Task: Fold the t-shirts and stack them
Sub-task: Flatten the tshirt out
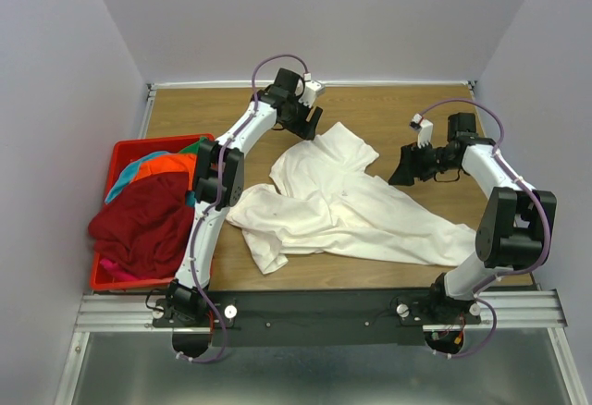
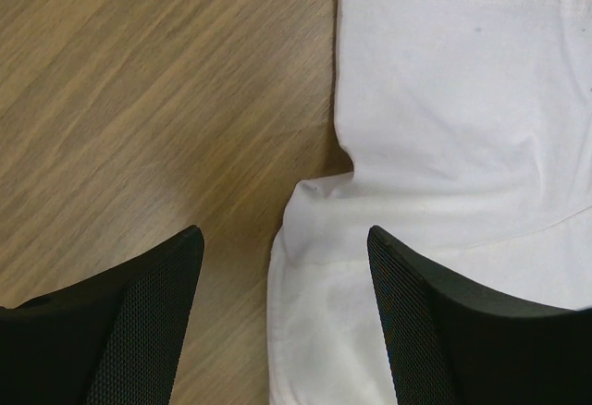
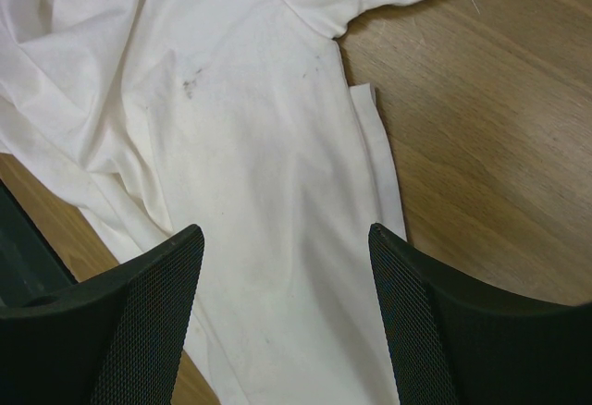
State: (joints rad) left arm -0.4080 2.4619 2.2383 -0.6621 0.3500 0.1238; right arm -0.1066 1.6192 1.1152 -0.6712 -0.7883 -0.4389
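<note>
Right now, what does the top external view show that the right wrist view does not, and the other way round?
Only the top external view shows the red basket holding the dark red t-shirt and orange t-shirt, plus the left gripper. Only the right wrist view shows a small dark smudge on the white t-shirt. Both show that t-shirt crumpled on the wooden table, with the open right gripper near it.

My surface point(image 1: 370, 109): brown wood grain, filling middle of overhead frame; same grain runs diagonally in my wrist views. Plain pale lavender-grey walls close around me: back wall point(image 1: 314, 17) across top, left wall point(image 1: 55, 146), right wall point(image 1: 560, 72). White strip point(image 1: 370, 83) along surface's far edge. Aluminium rail point(image 1: 305, 300) along lower edge. Grey panel point(image 1: 314, 377) at bottom. Light even, shadows soft.
</note>
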